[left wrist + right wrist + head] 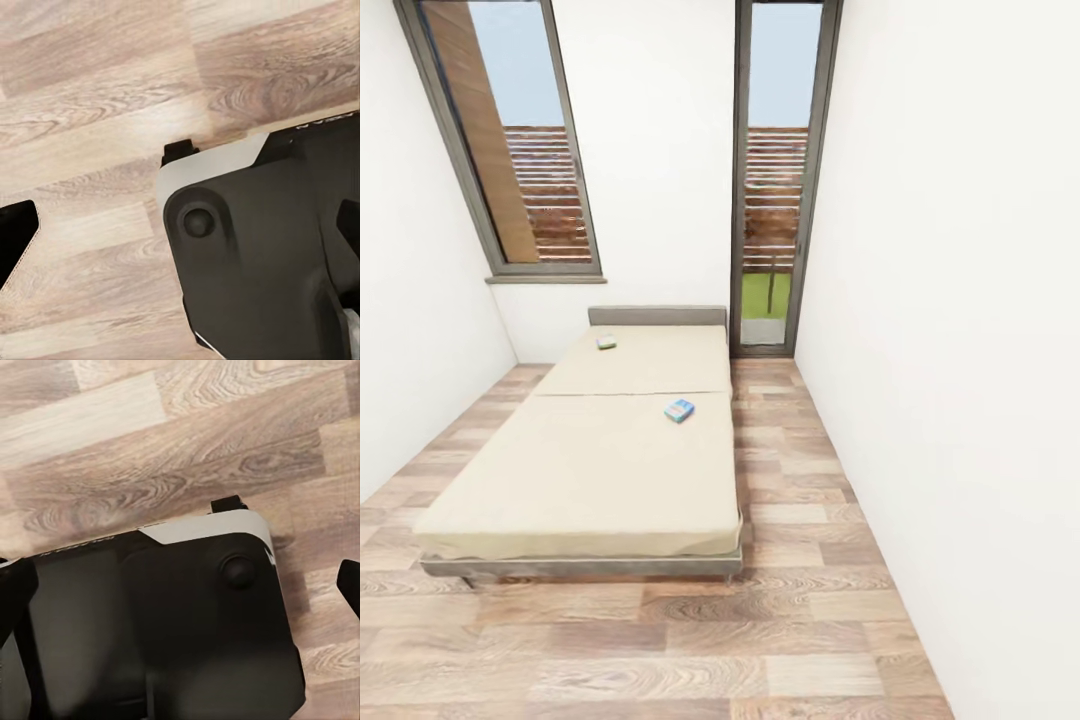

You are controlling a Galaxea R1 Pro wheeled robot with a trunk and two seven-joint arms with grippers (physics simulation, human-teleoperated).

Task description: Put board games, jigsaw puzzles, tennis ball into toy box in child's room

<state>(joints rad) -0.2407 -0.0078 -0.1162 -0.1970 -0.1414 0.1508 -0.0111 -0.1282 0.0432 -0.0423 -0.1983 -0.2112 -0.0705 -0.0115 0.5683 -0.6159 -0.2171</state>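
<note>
Bedroom seen from the head camera, looking over a low single bed (590,470) that runs lengthwise away from the viewer toward the far wall. The bed has a plain beige mattress, a dark grey frame and a low grey headboard (657,316) at the far end. 2 board games lie flat on the mattress, well apart from each other. The nearer board game (679,410), pale blue with a red band, sits close to the mattress's right edge, just in front of the seam that crosses the mattress. The farther board game (606,342), pale green, rests near the headboard, toward the left side of the mattress.

Behind the bed, a tall window (510,140) is set in the far wall on the left, and a narrow glass door (775,180) stands to the right of the headboard, showing a wooden fence and grass outside. White walls enclose the room, and the wood-plank floor (690,640) spreads around the bed.

Both wrist cameras look down at the same plank floor. In the left wrist view, dark fingertips (16,236) show at the frame edges beside the robot's black and grey base (270,262). In the right wrist view, a fingertip (349,583) shows beside the base (187,622). Both pairs of jaws are apart.
</note>
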